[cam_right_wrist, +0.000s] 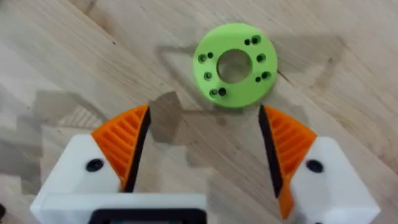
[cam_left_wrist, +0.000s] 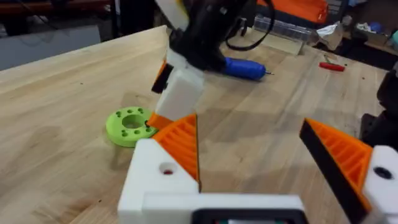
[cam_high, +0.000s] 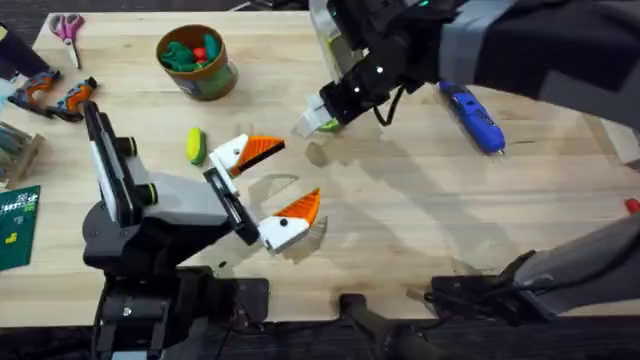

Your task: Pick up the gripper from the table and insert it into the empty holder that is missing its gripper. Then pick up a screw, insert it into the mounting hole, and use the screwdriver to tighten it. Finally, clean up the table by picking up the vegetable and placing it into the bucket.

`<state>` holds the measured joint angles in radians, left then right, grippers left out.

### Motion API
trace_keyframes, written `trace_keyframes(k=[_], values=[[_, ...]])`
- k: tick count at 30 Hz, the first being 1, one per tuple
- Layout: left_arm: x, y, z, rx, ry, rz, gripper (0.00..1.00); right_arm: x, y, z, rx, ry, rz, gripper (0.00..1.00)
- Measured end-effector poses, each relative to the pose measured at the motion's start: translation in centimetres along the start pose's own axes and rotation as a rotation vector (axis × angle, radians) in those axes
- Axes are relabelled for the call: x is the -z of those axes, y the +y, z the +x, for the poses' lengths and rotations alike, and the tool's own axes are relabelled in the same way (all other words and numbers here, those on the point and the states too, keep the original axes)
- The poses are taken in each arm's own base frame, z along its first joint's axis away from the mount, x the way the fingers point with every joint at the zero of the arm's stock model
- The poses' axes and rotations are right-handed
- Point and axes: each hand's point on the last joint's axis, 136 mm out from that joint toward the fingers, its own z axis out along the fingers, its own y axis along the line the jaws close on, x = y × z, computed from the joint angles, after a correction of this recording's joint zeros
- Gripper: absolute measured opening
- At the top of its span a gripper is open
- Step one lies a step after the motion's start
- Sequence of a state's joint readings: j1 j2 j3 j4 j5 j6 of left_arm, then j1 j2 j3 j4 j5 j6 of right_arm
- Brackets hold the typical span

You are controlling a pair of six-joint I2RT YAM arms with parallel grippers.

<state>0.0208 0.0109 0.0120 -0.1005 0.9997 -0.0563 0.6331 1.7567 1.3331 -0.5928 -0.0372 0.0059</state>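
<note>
Beyond the right arm's spread fingers point(cam_right_wrist: 122, 146) lies a green disc point(cam_right_wrist: 234, 65).

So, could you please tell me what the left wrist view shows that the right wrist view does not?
Left wrist alone: the blue screwdriver lying on the table, and the left tool, open. Right wrist alone: no further object, just a top-down look at the green disc and its holes. Both: that disc, the right tool, open, near it, and the table.

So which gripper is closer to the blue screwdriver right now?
The right gripper. It hangs over the table's middle, beside the screwdriver with a stretch of bare wood between. The left gripper sits nearer the front edge, farther from it.
</note>
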Motion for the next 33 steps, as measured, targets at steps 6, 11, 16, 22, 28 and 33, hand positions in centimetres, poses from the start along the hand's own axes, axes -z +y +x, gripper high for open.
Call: trace_keyframes(k=[6,11,16,22,28,33], values=[[0.0,0.0,0.0,0.000,0.000,0.000,0.986,-1.0,-0.1,0.1,0.006,0.008,0.000,0.896],[0.0,0.0,0.0,0.000,0.000,0.000,0.986,-1.1,-0.1,-0.7,0.012,-0.020,0.000,0.767],[0.0,0.0,0.0,0.000,0.000,0.000,0.986,-1.5,-0.1,-0.5,0.012,-0.012,0.000,0.749],[0.0,0.0,0.0,0.000,0.000,0.000,0.986,-3.1,-0.3,-0.2,0.017,0.008,0.002,0.658],[0.0,0.0,0.0,0.000,0.000,0.000,0.986,-4.1,-0.4,0.6,0.018,0.043,0.007,0.562],[0.0,0.0,0.0,0.000,0.000,0.000,0.986,-4.2,-0.4,0.4,0.027,0.035,0.007,0.554]])
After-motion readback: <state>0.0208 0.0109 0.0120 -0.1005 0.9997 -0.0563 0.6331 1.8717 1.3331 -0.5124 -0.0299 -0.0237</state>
